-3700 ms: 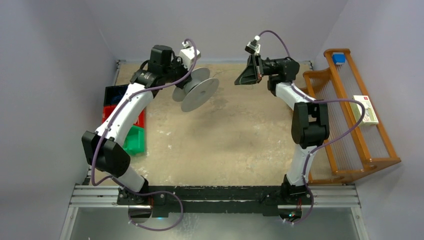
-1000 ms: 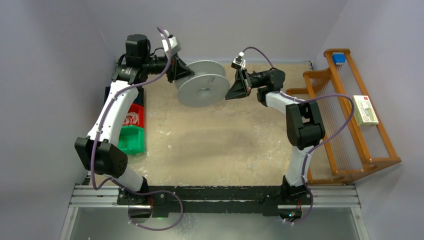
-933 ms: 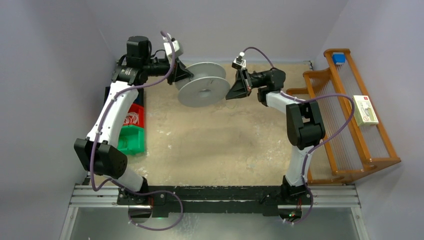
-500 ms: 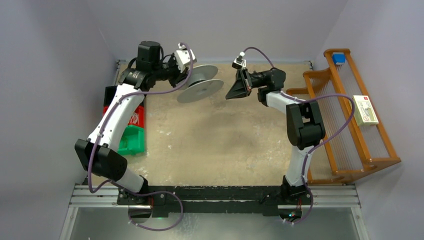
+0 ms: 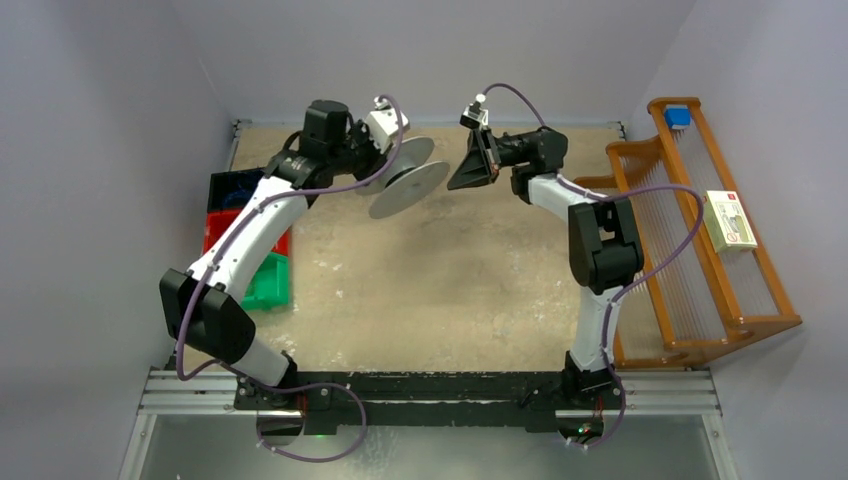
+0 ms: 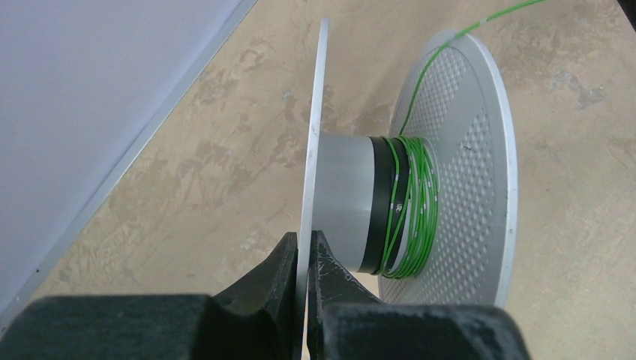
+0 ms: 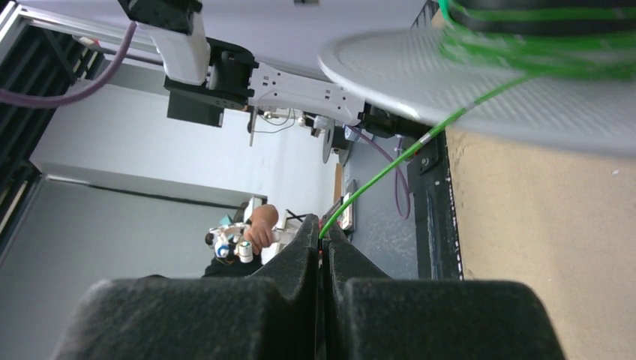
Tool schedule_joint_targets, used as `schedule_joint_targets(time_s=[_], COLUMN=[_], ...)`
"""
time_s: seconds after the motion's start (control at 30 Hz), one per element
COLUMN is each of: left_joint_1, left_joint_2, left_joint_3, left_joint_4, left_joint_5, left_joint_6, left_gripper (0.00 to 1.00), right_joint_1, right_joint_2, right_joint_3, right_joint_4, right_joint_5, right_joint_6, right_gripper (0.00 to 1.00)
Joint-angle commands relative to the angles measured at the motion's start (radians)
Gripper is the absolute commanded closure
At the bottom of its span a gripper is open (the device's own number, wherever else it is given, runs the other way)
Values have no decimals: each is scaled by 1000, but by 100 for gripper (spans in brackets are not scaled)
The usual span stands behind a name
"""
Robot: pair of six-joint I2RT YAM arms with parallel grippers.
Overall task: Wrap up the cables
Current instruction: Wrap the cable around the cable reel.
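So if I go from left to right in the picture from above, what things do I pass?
You pass the coloured bins → grey spool → right claw → wooden rack.

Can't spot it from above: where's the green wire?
Left wrist view: wire coiled on the spool the left gripper holds; right wrist view: end pinched in the right gripper.

Cannot trace the cable [image 6: 409, 217] from above, probably too thin there; sees the spool [image 7: 480, 67] only blurred, cropped by the right wrist view's top edge.
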Motion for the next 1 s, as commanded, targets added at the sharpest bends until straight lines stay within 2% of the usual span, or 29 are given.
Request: schedule_joint_targets(time_s=[0.0, 0.13, 0.27, 0.4, 0.57, 0.67, 0.8, 0.93, 0.97], left_joint_1=[-92, -167, -193, -194, -192, -190, -162, -55, -18], left_joint_2=[-18, 10, 34, 53, 61, 71, 88, 87, 83], left_joint_3=[-23, -29, -13, 9, 23, 36, 47, 17, -5], left_joint_4=[130, 169, 190, 180, 171, 169, 180, 233, 265], left_joint_5=[-181, -352, -481, -527, -533, -499, -414, -232, -169], left_joint_6=[-76, -150, -298, -447, -559, -632, -709, -813, -841], left_gripper=[100, 100, 100, 100, 100, 100, 100, 100, 100], right_joint_1=[26, 49, 78, 101, 108, 125, 148, 134, 127], right_joint_2=[9, 38, 64, 78, 74, 67, 36, -14, -28], right_joint_3=[104, 148, 149, 144, 143, 131, 112, 111, 114], right_joint_4=[680, 680, 680, 681, 681, 681, 682, 683, 683], right_joint_5=[-122, -123, -123, -124, -125, -125, -125, -126, -125], right_joint_6=[26, 36, 34, 30, 28, 23, 17, 6, -1], right_gripper=[100, 100, 100, 100, 99, 87, 60, 38, 27])
